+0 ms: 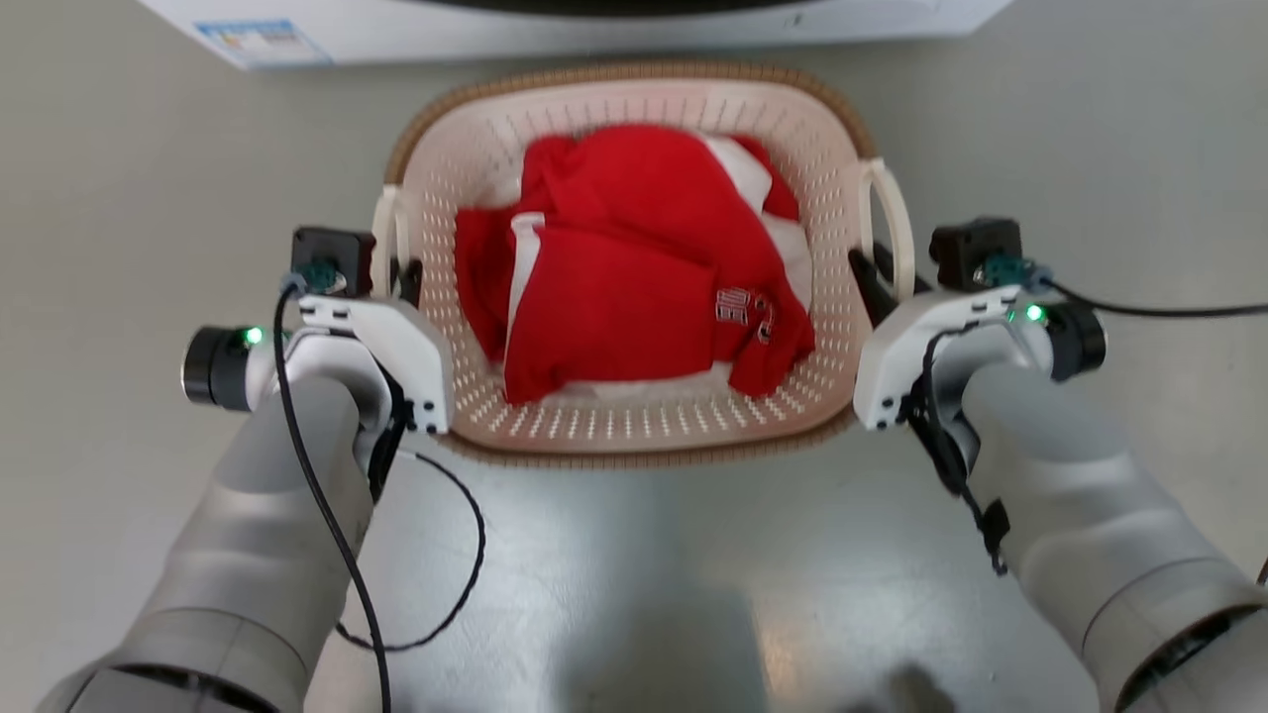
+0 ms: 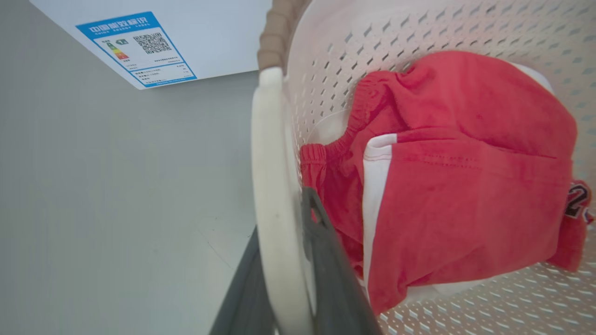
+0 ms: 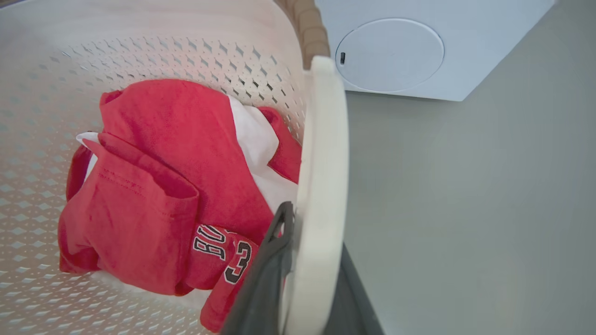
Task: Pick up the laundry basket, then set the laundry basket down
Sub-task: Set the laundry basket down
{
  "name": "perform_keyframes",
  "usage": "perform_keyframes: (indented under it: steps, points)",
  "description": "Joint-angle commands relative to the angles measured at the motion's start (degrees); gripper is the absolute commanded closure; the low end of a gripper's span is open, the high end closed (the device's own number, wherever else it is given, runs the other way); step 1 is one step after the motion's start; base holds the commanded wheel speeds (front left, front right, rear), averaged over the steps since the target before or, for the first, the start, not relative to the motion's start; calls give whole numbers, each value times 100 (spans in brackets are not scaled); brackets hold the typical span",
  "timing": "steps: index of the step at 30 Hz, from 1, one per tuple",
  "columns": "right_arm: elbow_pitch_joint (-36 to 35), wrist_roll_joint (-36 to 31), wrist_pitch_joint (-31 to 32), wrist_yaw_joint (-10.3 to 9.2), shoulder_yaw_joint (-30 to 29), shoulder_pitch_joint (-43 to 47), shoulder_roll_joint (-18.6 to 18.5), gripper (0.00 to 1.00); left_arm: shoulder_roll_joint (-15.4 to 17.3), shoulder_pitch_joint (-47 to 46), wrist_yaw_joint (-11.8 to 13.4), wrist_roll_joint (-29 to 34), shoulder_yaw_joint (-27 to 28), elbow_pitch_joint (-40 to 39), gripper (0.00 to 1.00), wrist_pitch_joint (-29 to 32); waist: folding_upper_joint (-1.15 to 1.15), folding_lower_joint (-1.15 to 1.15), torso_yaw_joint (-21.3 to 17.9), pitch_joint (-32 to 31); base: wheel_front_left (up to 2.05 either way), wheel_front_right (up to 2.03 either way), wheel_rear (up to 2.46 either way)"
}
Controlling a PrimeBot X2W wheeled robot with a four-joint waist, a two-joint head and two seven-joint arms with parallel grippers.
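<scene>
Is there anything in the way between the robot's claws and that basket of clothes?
Nothing visible stands between them. The left gripper is shut on the left handle of the laundry basket, and the right gripper is shut on the right handle. The washer stands beyond the far rim, away from both grips.

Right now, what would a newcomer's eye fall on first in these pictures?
The bright red clothes heaped in the cream laundry basket, at the middle of the head view, catch the eye first. Next, the left gripper and right gripper each clamp one of its white loop handles. A white washer stands just beyond.
</scene>
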Motion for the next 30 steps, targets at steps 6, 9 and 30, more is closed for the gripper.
perform_keyframes:
  steps: [6,9,30]
  points:
    - [-56,-518,-133,61,-359,-178,-125,100,373,-306,162,77,79,-137,100,-186,0,0,54,756,0,0,0]
    - [-189,-790,-134,61,-612,-118,-143,100,382,-364,245,107,83,-256,100,-221,0,0,74,868,0,0,0]
    - [-768,-2336,-135,61,-2183,438,1,100,390,-194,366,260,221,-799,100,-234,0,0,145,1045,0,0,0]
